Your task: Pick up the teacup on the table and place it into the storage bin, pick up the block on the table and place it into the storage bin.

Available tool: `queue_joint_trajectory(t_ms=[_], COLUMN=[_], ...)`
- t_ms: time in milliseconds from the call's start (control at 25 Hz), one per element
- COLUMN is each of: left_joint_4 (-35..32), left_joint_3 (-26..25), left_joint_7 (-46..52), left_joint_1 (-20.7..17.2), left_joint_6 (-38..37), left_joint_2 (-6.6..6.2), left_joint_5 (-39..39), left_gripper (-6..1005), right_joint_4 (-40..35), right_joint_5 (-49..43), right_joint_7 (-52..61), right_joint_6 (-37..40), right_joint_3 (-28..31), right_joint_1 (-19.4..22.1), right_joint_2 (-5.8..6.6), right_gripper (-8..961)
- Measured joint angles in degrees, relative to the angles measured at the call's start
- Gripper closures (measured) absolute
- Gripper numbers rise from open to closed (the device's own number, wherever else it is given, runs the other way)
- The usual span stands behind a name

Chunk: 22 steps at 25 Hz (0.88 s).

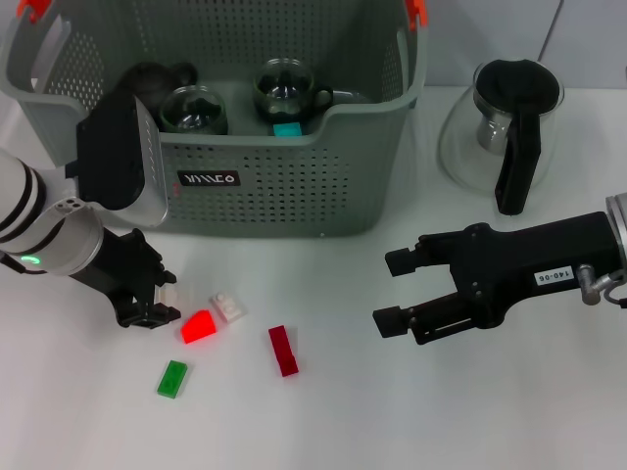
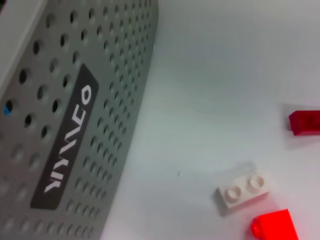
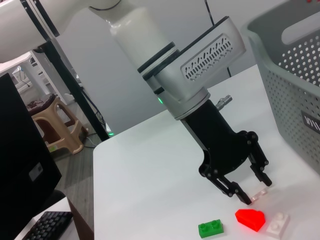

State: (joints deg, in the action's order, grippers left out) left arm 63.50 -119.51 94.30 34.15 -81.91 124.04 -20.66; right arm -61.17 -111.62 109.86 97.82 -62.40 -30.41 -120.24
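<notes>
Leftmost, the left tool (image 1: pixel 157 299) sits low over the counter (image 1: pixel 441 411), its fingers closed on a small pale block, just beside a bright red block (image 1: pixel 199 326) and a small white block (image 1: pixel 227 307). A green block (image 1: pixel 173 378) lies a little nearer the front edge, and a dark red block (image 1: pixel 283 351) stands farther right. Behind them the storage bin (image 1: pixel 294 186) already holds two glass teacups (image 1: pixel 284 90) and something teal in front of the right-hand one, so the teacup part looks finished and the block part is in hand. Judging by its pose, the left tool is about to lift the pale block it holds. The next move calls for lifting it clear of the bin's front wall and releasing inside. Farther right, the right tool (image 1: pixel 390 292) hovers above the counter with its fingers apart, holding nothing, well apart from the blocks. A glass pot (image 1: pixel 500 127) with a black handle stands behind it.
</notes>
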Motion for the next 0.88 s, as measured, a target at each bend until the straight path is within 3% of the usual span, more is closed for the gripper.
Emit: queue_joint_trajectory(t_ms=[200, 440, 720, 880], left_joint_4=[1.7, 5.4, 10.2, 13.1], left_joint_3=[-0.9, -7.0, -18.3, -27.2], left_joint_7=[0.2, 0.3, 0.4, 2.1], left_joint_1=[-0.2, -0.7, -1.6, -1.0], left_joint_6=[-2.7, -8.2, -18.7, -27.2], left_joint_2=[-0.02, 0.08, -0.38, -1.38], left_joint_5=[0.0, -2.0, -9.3, -16.5], left_gripper=[586, 587, 559, 542], right_joint_4=[0.0, 0.0, 0.0, 0.0], right_joint_5=[0.2, 0.6, 0.7, 0.7], right_joint_7=[-0.2, -0.6, -1.7, -1.7], right_joint_6=[0.0, 0.0, 0.1, 0.7], right_joint_3=[0.0, 0.2, 0.8, 0.8], right_joint_1=[0.1, 0.2, 0.1, -0.1], right_joint_2=[0.00, 0.13, 0.18, 0.18], right_gripper=[12, 12, 12, 12])
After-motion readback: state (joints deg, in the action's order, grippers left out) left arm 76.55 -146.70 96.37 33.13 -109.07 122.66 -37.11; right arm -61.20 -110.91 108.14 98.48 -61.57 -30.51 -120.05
